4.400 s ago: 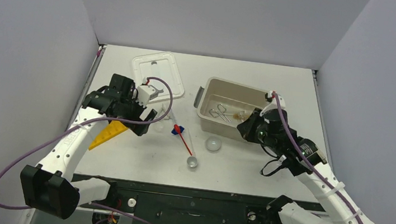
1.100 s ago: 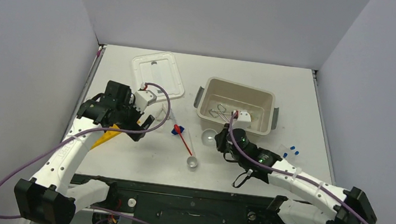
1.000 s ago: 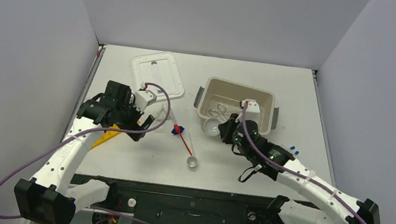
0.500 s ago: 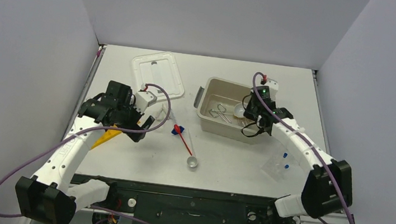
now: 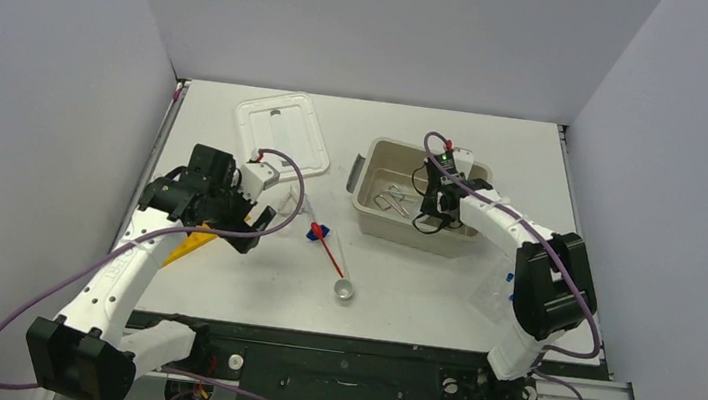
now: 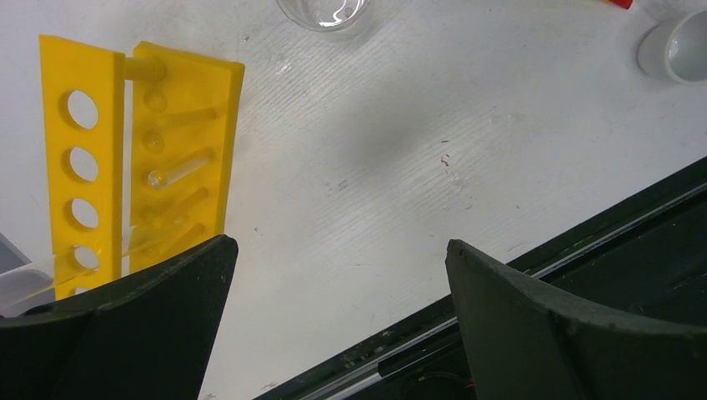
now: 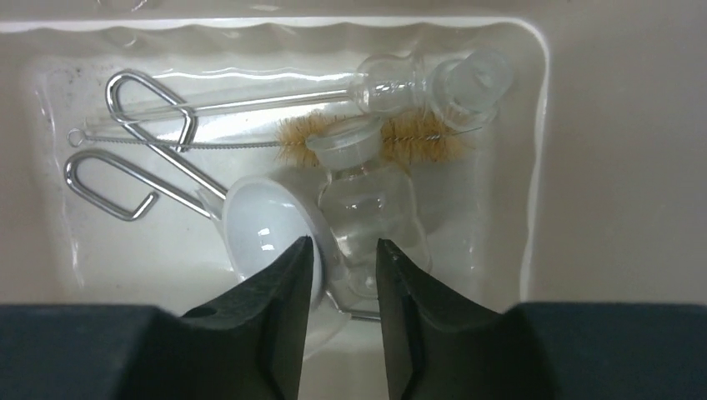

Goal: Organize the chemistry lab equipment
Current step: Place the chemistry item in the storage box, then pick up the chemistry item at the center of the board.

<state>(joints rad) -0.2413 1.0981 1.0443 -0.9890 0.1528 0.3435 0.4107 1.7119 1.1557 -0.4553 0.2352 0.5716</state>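
Note:
My right gripper [image 7: 343,242] hangs inside the beige tub [image 5: 371,159], jaws slightly open. The rim of a white round dish [image 7: 267,233] lies between them, and the dish rests on the tub's contents. Under it are metal tongs [image 7: 133,167], and beside it a brush [image 7: 308,142], a glass flask [image 7: 367,200] and a long glass tube [image 7: 250,102]. My left gripper [image 6: 338,246] stands wide open and empty over bare table beside the yellow tube rack [image 6: 142,158]. A red spatula [image 5: 327,247], a blue cap [image 5: 318,229] and a small vial [image 5: 345,292] lie mid-table.
A white lid [image 5: 282,131] lies at the back left. A clear bag with blue caps [image 5: 500,297] sits at the right, partly behind the right arm. A clear beaker [image 6: 321,10] and a white cup [image 6: 679,52] edge the left wrist view. The table's black front rail [image 6: 584,242] is close.
The right arm carried the white dish from the table up into the tub, and its jaws have parted a little. The left arm has not moved.

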